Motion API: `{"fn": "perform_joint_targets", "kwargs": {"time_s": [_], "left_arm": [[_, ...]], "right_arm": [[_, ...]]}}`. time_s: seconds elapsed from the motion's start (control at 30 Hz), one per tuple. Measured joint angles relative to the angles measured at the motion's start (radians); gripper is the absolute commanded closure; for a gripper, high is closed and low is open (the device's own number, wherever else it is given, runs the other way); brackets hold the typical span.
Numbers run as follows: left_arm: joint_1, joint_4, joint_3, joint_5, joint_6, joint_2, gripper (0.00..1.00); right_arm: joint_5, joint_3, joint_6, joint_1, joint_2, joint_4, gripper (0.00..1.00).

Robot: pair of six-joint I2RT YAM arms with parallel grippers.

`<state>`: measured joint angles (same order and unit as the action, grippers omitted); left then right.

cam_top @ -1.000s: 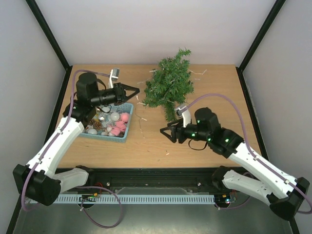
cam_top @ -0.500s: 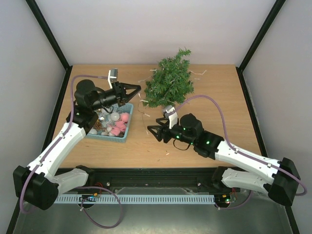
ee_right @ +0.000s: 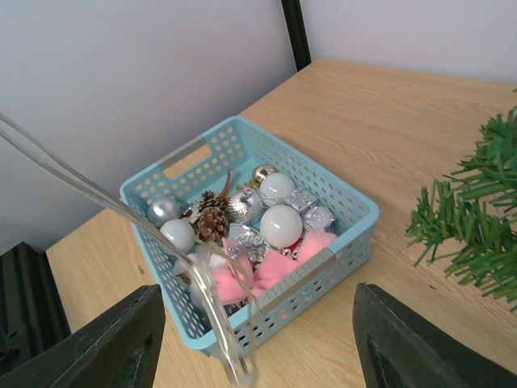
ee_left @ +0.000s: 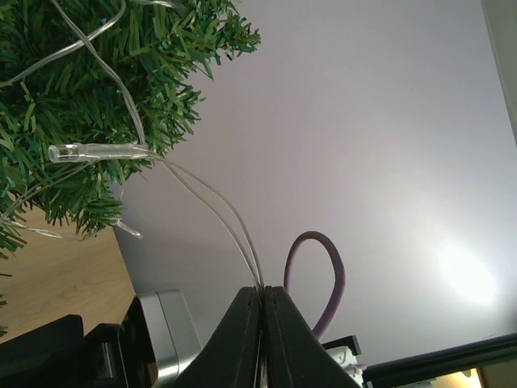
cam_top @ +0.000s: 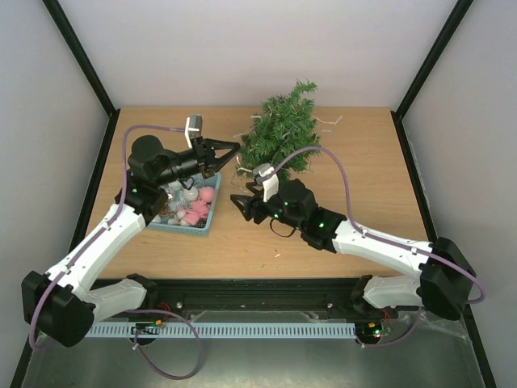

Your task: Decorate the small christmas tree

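Top external: small dark-green bristly artificial christmas tree [cam_top: 283, 136], far-centre on wooden table [cam_top: 367, 182]. Left gripper [cam_top: 234, 147] pinched tight on clear light-string wire [ee_left: 202, 194], presumably for draping it over branches. Right gripper [cam_top: 237, 205] parted, empty, facing teal perforated plastic basket [ee_right: 351, 238].

small christmas tree [cam_top: 281, 137] right of basket [cam_top: 203, 225], ornaments [cam_top: 194, 212] in basket, both on table [cam_top: 363, 170]

Christmas tree [ee_left: 73, 89] — partly beyond frame edge
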<state>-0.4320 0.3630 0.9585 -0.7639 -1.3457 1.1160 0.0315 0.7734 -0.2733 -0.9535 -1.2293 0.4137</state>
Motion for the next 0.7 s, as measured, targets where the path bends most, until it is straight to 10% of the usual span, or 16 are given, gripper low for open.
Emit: {"fn": "perform_joint_targets", "kwargs": {"time_s": [0.2, 0.47, 0.7], "left_arm": [[0.000, 0.007, 0.000, 0.006, -0.002, 0.007, 0.98], [0.000, 0.022, -0.027, 0.010, -0.010, 0.009, 0.98], [0.000, 0.021, -0.031, 0.013, -0.004, 0.012, 0.94]], "right_arm": [[-0.015, 0.005, 0.000, -0.001, -0.030, 0.049, 0.44], [-0.024, 0.016, -0.007, -0.003, -0.029, 0.079, 0.98], [-0.023, -0.004, -0.023, -0.003, 0.029, 0.061, 0.99]]}}
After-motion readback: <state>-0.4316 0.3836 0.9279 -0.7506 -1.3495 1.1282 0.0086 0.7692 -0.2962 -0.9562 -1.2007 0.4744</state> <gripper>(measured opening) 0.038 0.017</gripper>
